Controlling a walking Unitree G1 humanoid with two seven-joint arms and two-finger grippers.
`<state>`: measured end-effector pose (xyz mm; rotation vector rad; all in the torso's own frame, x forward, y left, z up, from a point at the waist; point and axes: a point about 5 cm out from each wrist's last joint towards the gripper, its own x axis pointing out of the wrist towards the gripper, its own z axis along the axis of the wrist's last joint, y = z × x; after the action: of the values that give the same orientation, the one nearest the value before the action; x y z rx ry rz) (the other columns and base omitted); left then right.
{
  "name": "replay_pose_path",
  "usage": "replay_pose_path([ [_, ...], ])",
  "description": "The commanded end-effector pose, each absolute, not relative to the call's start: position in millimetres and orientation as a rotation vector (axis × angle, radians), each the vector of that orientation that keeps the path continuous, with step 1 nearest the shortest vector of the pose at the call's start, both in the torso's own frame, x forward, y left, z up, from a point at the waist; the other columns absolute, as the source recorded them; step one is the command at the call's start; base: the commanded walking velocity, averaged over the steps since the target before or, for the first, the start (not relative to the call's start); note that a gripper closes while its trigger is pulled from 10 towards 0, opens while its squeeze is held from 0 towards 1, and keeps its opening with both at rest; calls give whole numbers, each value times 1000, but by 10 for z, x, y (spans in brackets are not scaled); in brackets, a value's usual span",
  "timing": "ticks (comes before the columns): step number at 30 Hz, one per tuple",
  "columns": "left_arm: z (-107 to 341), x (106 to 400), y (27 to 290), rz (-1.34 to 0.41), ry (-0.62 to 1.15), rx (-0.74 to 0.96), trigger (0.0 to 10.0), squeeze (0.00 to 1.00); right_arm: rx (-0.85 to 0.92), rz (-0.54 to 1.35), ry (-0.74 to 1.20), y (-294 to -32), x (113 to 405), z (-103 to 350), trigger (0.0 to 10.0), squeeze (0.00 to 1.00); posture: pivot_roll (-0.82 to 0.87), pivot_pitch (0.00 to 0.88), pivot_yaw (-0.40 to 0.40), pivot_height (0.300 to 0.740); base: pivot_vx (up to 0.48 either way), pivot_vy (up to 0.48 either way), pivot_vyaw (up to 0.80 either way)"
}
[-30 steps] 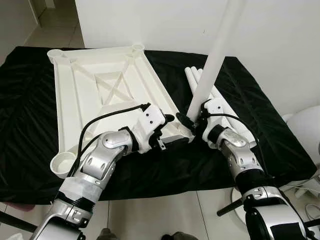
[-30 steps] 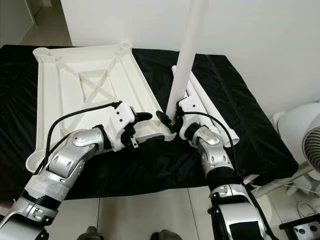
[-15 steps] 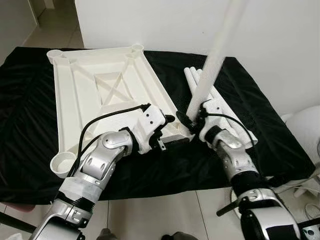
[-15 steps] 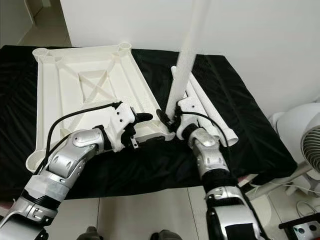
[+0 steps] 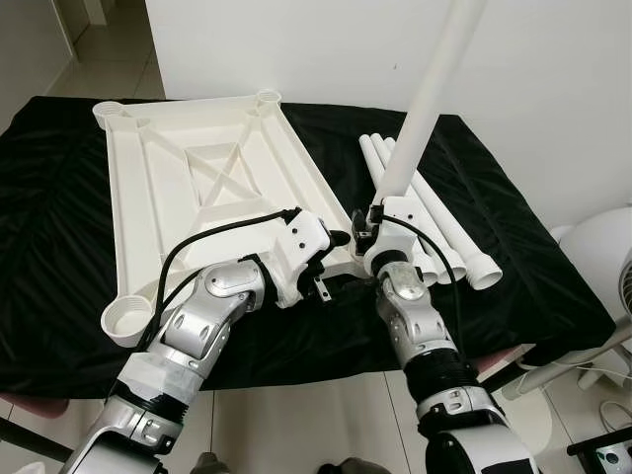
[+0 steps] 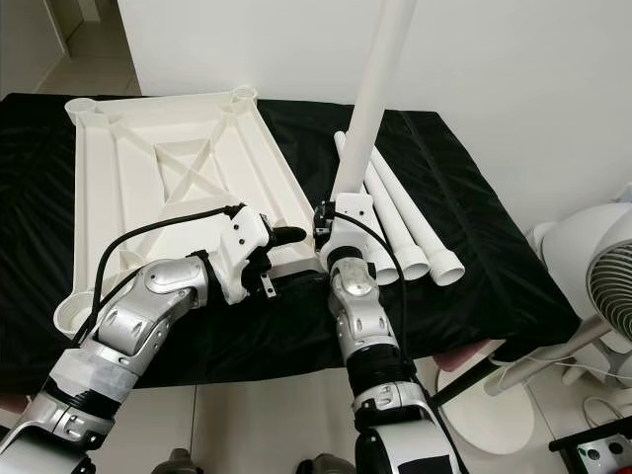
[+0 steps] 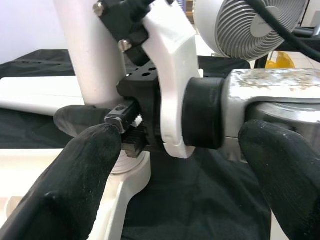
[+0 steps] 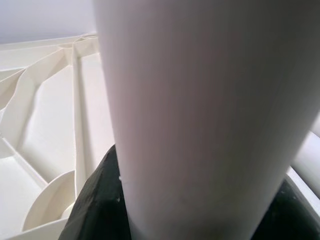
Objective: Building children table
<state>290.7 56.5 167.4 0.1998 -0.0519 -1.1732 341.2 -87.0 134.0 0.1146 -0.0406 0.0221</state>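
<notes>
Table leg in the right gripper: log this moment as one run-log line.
stage: leg fitting | right gripper: shut on table leg, upright at tabletop near corner socket | left gripper: open beside socket | spare legs: lying on black cloth

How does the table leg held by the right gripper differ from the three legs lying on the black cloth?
The held leg stands nearly upright at the tabletop's near corner, clamped by the right gripper; the three spare legs lie flat and untouched on the cloth. All are white tubes.
</notes>
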Motion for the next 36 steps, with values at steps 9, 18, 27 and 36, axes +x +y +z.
replay_pose_path([
  [9, 1666, 2858, 534, -1236, -43, 204, 10000, 0, 186, 54, -67, -880, 3372, 1395, 10000, 1000, 63, 0, -99, 740, 0, 0, 0],
  [18, 1668, 2856, 527, -1236, -44, 200, 10000, 0, 36, 112, -137, -998, 3381, 1495, 10000, 0, 64, 0, -101, 740, 0, 0, 0],
  [27, 1669, 2854, 533, -1239, -40, 206, 10000, 0, -28, 295, -176, -1064, 3352, 1554, 10000, 0, 67, 0, -96, 740, 0, 0, 0],
  [36, 1664, 2836, 532, -1255, -31, 209, 10000, 0, -156, 575, -119, -1254, 3292, 1419, 10000, 0, 65, 0, -87, 740, 0, 0, 0],
])
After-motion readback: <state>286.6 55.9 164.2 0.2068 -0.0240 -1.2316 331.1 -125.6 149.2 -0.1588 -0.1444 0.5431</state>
